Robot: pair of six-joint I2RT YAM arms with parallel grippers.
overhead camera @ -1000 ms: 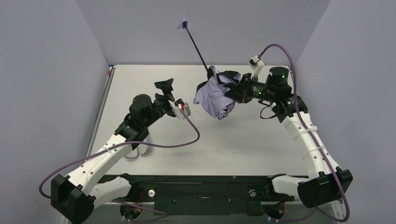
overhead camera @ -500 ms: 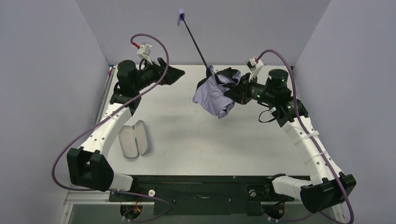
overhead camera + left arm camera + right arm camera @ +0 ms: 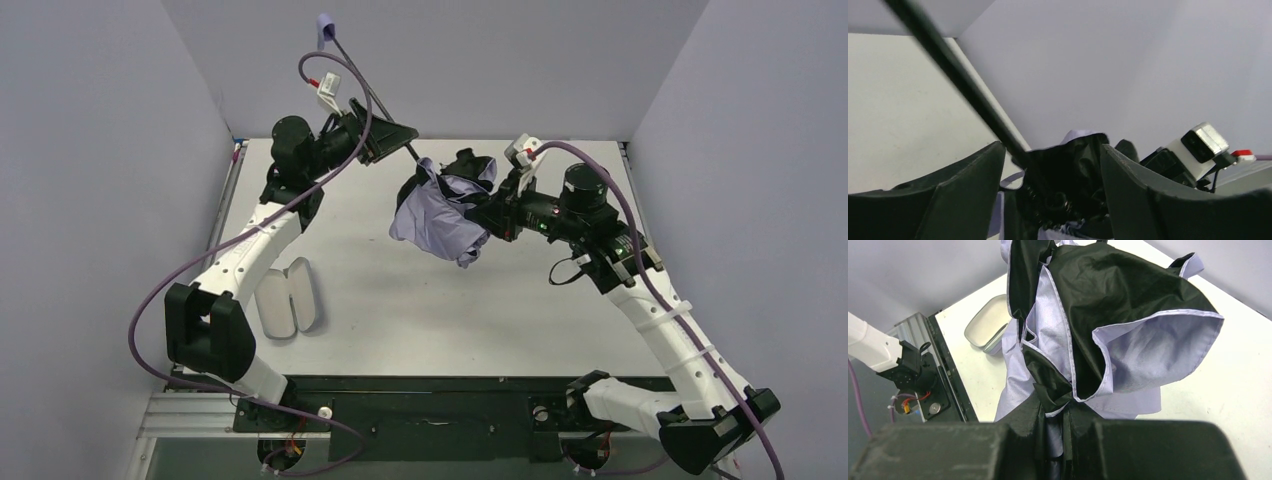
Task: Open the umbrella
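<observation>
The umbrella is hanging in the air over the far half of the table. Its long axis is slanting: the thin black shaft is running up and leftward toward the back wall and ending in the lavender handle, while the bunched canopy is drooping at the low end. The right hand is clenching the gathered fabric. The left hand is hovering released, its fingers spread either side of the shaft just above the canopy. Bare table is lying below, and the side walls are standing well apart. A whitish hard case is lying near the left edge.
</observation>
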